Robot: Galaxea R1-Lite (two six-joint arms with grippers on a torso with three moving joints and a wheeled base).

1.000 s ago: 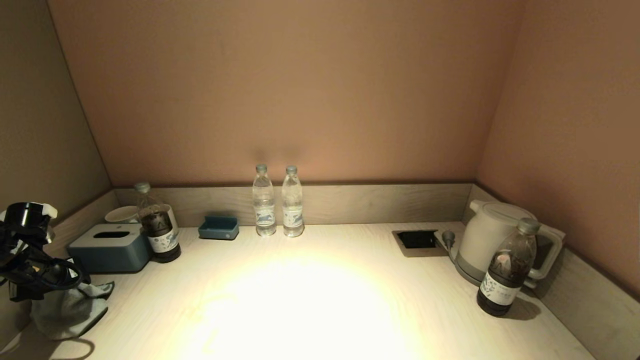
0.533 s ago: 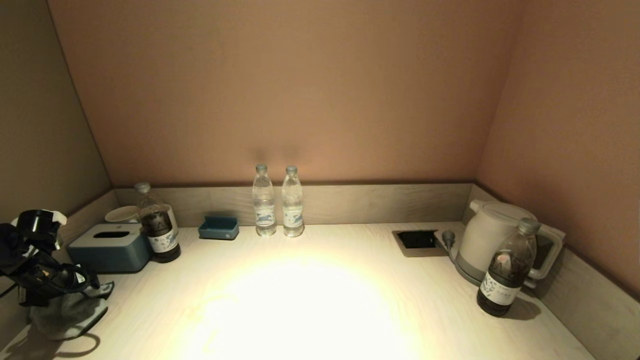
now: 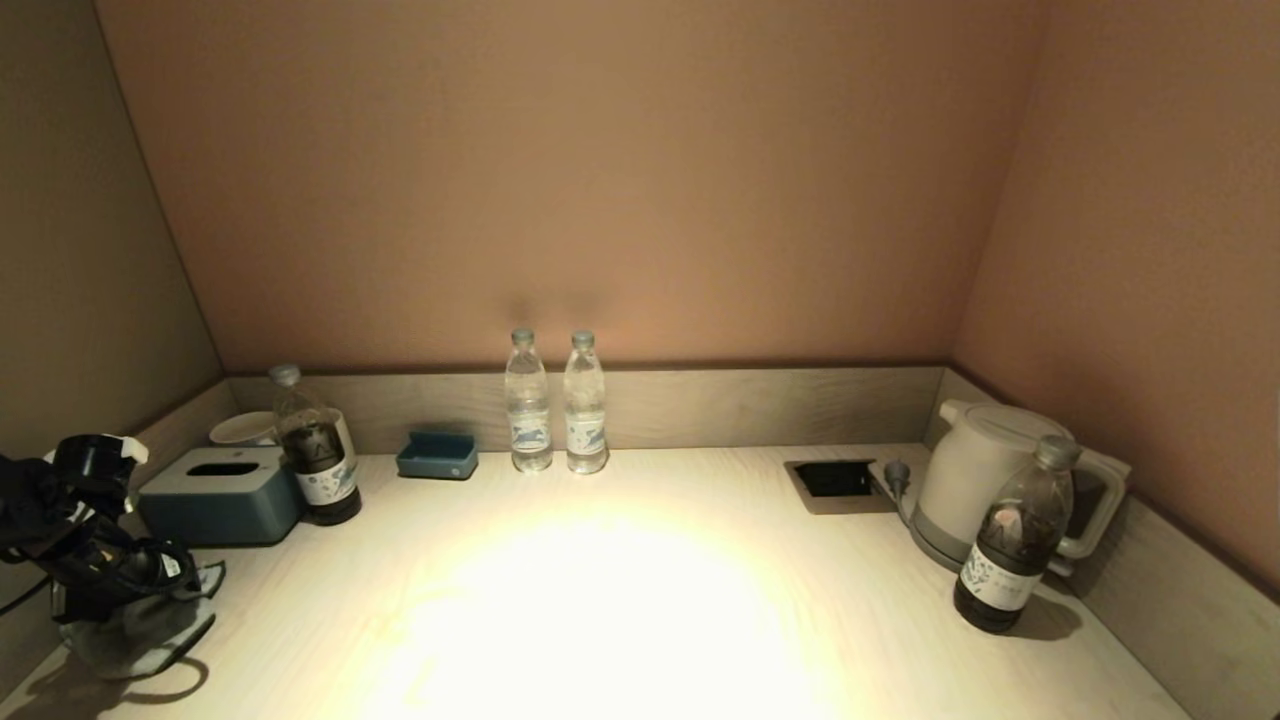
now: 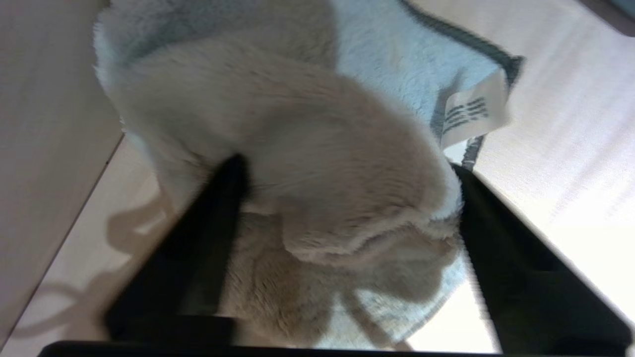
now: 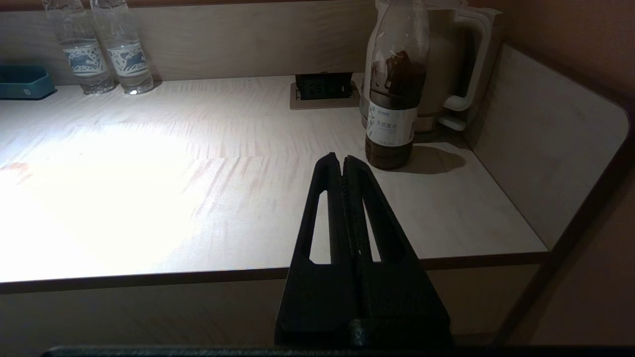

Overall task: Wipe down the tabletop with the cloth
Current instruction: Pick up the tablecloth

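Note:
A pale grey-blue cloth (image 3: 150,640) lies bunched on the light wooden tabletop (image 3: 620,600) at the far left front corner, beside the left wall. My left gripper (image 3: 135,608) is down on it. In the left wrist view the left gripper (image 4: 346,168) is open, its two black fingers (image 4: 218,218) standing wide apart on either side of the bunched cloth (image 4: 297,124), which fills the gap. A white label (image 4: 474,111) sticks out of the cloth's dark-hemmed edge. My right gripper (image 5: 342,157) is shut and empty, parked in front of the table's front edge, out of the head view.
A blue tissue box (image 3: 220,495), a dark bottle (image 3: 315,460), a white cup (image 3: 243,428) and a small blue tray (image 3: 437,455) stand at the back left. Two water bottles (image 3: 555,405) stand mid-back. A kettle (image 3: 985,480), another dark bottle (image 3: 1015,540) and a socket recess (image 3: 835,480) are on the right.
My left arm has come lower and slightly right onto the cloth. The cloth has stayed in its place. The right arm has not moved.

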